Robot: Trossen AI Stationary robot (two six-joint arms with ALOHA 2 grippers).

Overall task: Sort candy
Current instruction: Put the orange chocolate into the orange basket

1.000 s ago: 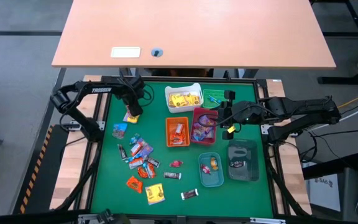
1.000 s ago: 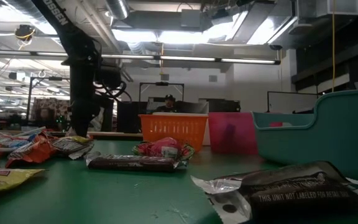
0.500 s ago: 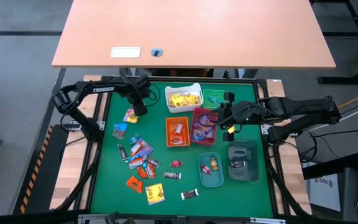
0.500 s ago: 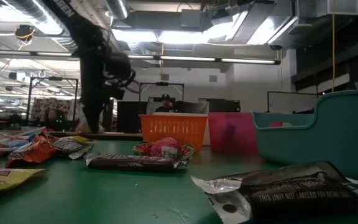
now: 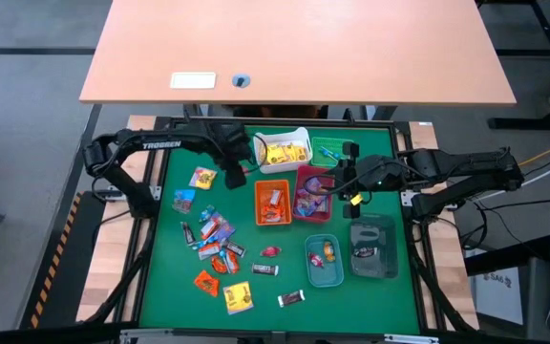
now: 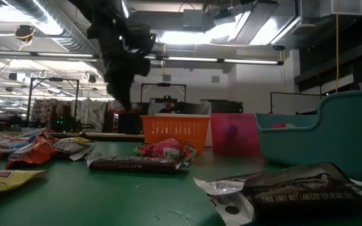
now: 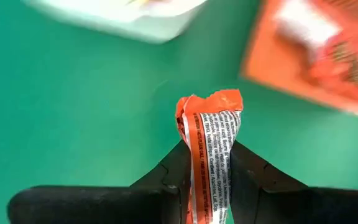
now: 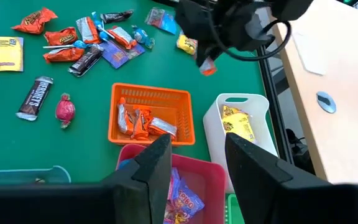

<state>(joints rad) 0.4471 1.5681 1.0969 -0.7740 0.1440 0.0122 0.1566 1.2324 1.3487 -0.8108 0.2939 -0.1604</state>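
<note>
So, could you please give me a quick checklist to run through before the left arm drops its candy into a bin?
1. Left pincer shut on the orange-wrapped candy: ok.
2. Candy lifted clear of the green mat: ok, seen in the right wrist view.
3. Pincer directly over the orange bin: not ok; in the high view it sits beside the bin's left edge, toward the white bin.
4. Orange bin holds matching orange wrappers with room left: ok.
5. Right pincer out of the way: ok; open, hovering by the red bin.
6. Wrapper securely held: ok.
</note>
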